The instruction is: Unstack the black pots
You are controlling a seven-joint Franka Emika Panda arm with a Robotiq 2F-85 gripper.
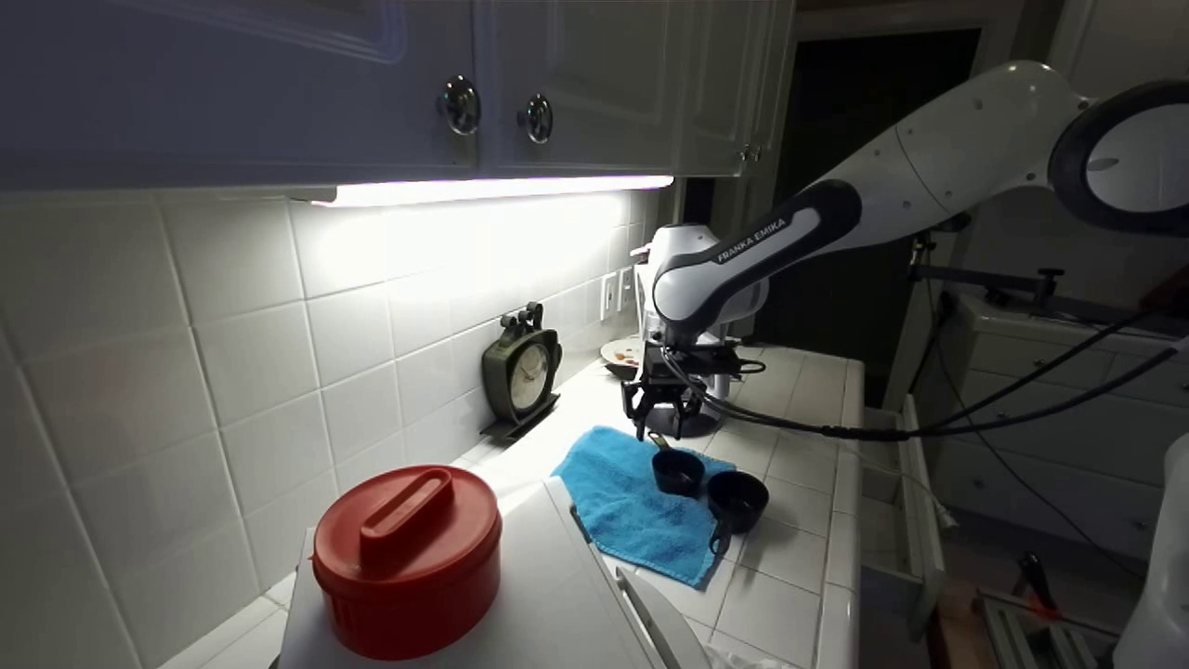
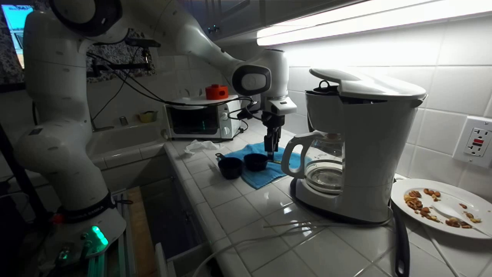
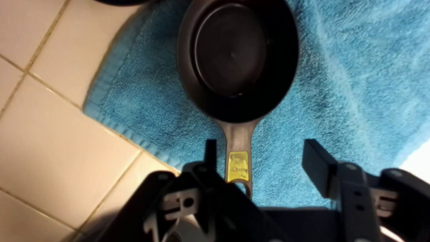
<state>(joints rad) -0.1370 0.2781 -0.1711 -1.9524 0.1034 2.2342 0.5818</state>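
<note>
Two small black pots stand upright side by side, not nested. One pot [image 1: 678,471] [image 2: 255,162] [image 3: 235,57] sits on the blue towel, and its handle with a yellow label [image 3: 238,166] points toward my gripper. The other pot [image 1: 738,500] [image 2: 230,168] sits at the towel's edge, partly over the tiles; only its rim [image 3: 122,1] shows in the wrist view. My gripper [image 1: 660,431] [image 2: 270,153] [image 3: 257,153] is open and empty above the labelled handle. In the wrist view the handle lies between the fingers, nearer the left finger, which hides part of the handle's end.
The blue towel [image 1: 641,525] lies on the white tile counter. A white coffee maker [image 2: 369,154] with a glass carafe stands close to the gripper. A red lidded container [image 1: 404,567], a toaster oven [image 2: 198,121], a dark clock [image 1: 522,372] and a plate of nuts [image 2: 476,192] are around.
</note>
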